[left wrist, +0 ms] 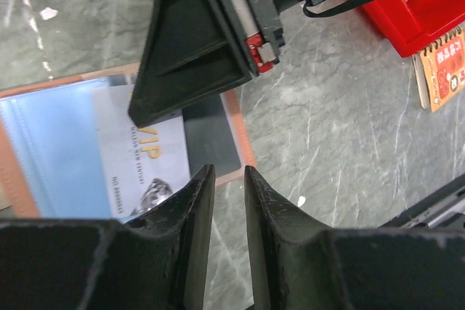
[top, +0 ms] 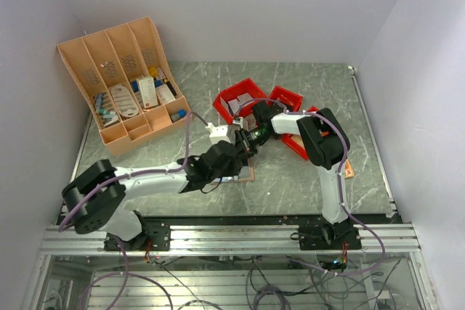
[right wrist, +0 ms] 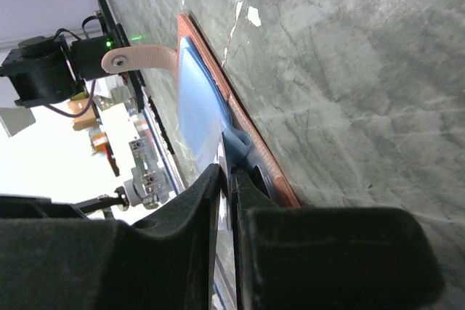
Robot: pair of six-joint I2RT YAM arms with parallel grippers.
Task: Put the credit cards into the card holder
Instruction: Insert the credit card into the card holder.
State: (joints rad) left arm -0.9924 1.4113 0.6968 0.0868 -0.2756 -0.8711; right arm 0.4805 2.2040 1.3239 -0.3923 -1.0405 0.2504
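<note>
Judging by the card holder, how far along is this?

Partway, I'd say. It lies opened flat on the worktop, between the two grippers, with its blue clear sleeves facing up and its snap strap sticking out at one end. A pale VIP card lies at the sleeves, and the holder's dark inner lining shows just beside it. Whether the card sits fully inside a pocket, I cannot tell.

And the jaws?

The right gripper is down at the holder's edge, jaws almost together with a thin pale sliver between them. It may be a card going in, but I cannot tell whether they pinch it. The left gripper hovers at the holder's edge. Its jaws are a narrow gap apart with only worktop showing between them, so it grips nothing.

What is left, then?

Seating whatever lies at the sleeves. I see no loose card elsewhere, though the trays' contents are too small to read.

Count it for me.

One card holder, one card that I can make out, two grippers. Further out there are three red trays behind the holder, as far as I can count. One orange notepad lies to the right, and one slotted organiser rack stands at the far left corner.
</note>
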